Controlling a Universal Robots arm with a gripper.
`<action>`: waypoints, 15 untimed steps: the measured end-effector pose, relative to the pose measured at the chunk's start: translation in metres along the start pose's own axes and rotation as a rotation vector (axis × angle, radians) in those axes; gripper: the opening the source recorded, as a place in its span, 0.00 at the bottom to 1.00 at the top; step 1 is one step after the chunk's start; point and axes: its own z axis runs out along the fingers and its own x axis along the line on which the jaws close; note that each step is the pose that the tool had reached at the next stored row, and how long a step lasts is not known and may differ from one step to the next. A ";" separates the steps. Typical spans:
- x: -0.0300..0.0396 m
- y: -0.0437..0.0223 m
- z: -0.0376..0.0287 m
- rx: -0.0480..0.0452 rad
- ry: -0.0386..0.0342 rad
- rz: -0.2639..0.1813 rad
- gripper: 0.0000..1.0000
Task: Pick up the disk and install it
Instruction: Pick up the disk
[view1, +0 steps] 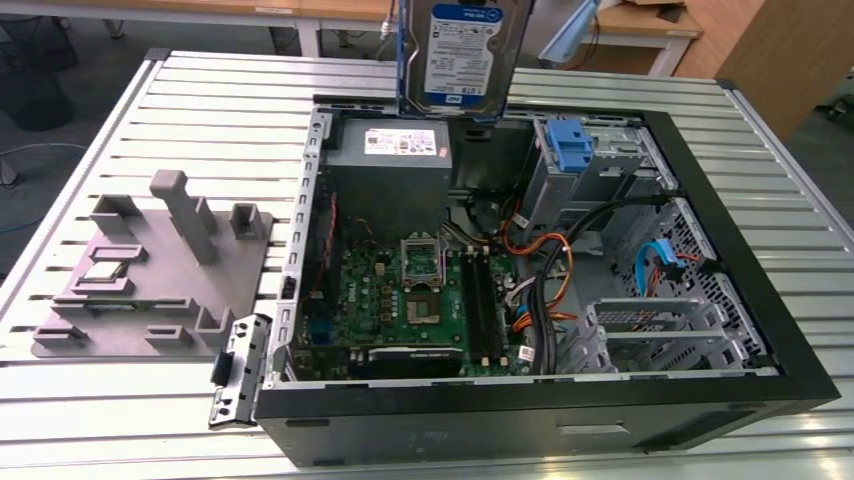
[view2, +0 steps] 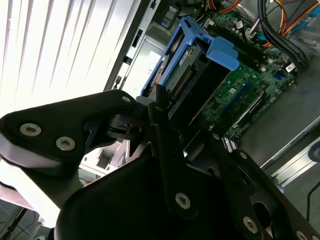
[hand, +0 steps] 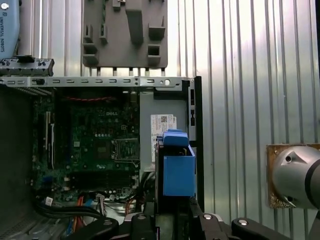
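Now | you're hanging the disk (view1: 465, 55) upright at 12 o'clock in the exterior view, above the case (view1: 441, 430) | gripper (view2: 186, 115) clenching it, likely for drive bay (view1: 607, 165) alignment.

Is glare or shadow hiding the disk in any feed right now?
Second wrist view: the table is blown out white, the disk unaffected. Exterior view: even light on the disk. First wrist view: even, no glare.

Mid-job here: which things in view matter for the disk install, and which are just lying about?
In the job: disk, held in the tool above the open computer case.
Lying about: grey fixture block, black bracket beside the case, both on the slatted table.
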 end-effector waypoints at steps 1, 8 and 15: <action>0.0018 -0.0014 -0.0002 0.0000 0.0000 0.000 0.35; 0.0208 -0.0080 -0.0013 -0.0001 0.0001 0.000 0.35; 0.0431 -0.0120 -0.0026 -0.0001 0.0002 0.000 0.35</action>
